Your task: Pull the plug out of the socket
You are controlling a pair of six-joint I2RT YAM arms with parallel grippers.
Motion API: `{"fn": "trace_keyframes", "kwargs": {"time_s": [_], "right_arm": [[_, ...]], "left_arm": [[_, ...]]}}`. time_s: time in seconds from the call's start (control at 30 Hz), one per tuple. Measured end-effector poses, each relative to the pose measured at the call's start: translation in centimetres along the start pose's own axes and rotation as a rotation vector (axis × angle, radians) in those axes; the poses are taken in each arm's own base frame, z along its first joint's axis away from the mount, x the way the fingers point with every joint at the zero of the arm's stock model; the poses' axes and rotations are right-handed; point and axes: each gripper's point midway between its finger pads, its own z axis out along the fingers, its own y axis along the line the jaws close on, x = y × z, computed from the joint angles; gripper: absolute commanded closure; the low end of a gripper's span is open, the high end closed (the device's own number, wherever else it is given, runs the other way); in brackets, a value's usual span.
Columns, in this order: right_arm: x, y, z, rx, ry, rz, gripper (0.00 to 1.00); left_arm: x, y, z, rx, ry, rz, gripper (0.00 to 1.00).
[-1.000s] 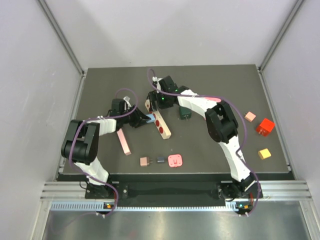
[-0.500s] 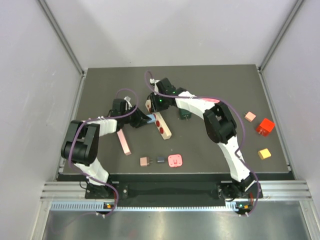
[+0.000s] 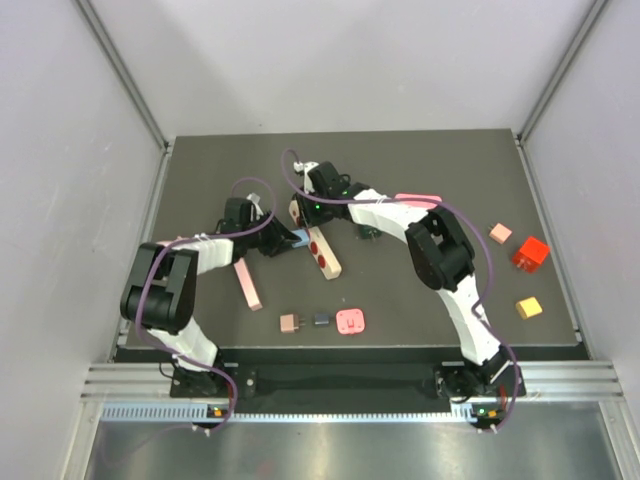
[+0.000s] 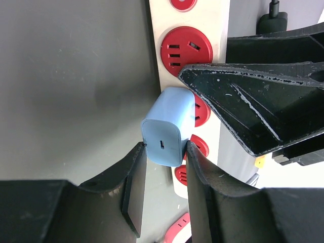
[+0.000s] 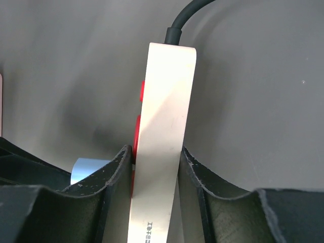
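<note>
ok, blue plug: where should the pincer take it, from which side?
Grip the blue plug by its two flat side faces, coming end-on from the side away from the power strip. It juts straight out of a red socket, so that lines up with the pull. The left pincer sits there now; right pincer clamps the strip.

plug (image 4: 167,126) hemmed by L jaws, R jaws on strip (image 5: 164,101) crowd alongside, bare mat (image 4: 66,76) elsewhere
</note>
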Motion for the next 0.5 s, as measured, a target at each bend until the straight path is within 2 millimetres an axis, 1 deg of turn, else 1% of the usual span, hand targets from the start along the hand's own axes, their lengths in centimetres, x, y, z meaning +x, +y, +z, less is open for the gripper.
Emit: {"fn": "trace_keyframes", "kwargs": {"time_s": [0.2, 0.5], "right_arm": [[0.0, 0.3, 0.1, -0.017, -0.012, 0.000, 1.00], [-0.3, 1.6, 0.3, -0.086, -0.024, 0.016, 1.00]], "left_arm": [[-0.4, 0.4, -0.6, -0.003, -0.019, 0.006, 1.00], [-0.7, 0.9, -2.3, 0.004, -0.041, 0.021, 1.00]]}}
